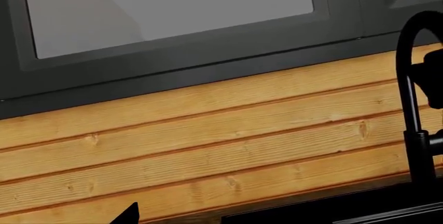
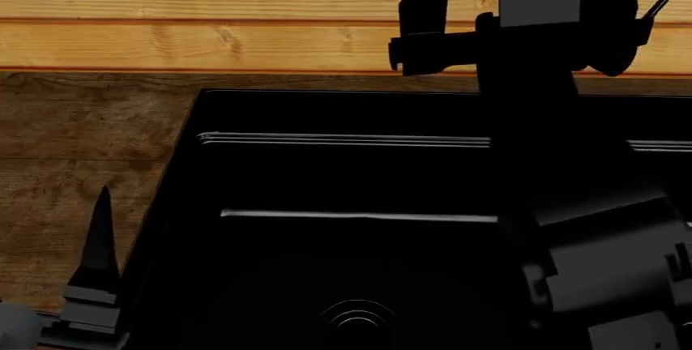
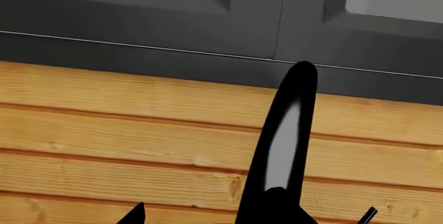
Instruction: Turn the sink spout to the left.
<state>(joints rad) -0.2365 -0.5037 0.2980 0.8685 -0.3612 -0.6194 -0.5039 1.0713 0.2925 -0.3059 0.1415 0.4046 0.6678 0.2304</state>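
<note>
Sink spout (image 1: 410, 99) stands behind the sink (image 2: 324, 172), by my right hand (image 2: 416, 34) (contact unconfirmed; whether that hand grips, I cannot tell). Left hand (image 2: 97, 285) idles low over the worktop (image 2: 87, 164), state unclear. Turning apparently outstanding.

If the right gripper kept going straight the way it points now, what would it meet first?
Most likely the sink spout, which fills the right gripper's wrist view just ahead; behind it is the wooden plank wall. The gap between them is unclear.
</note>
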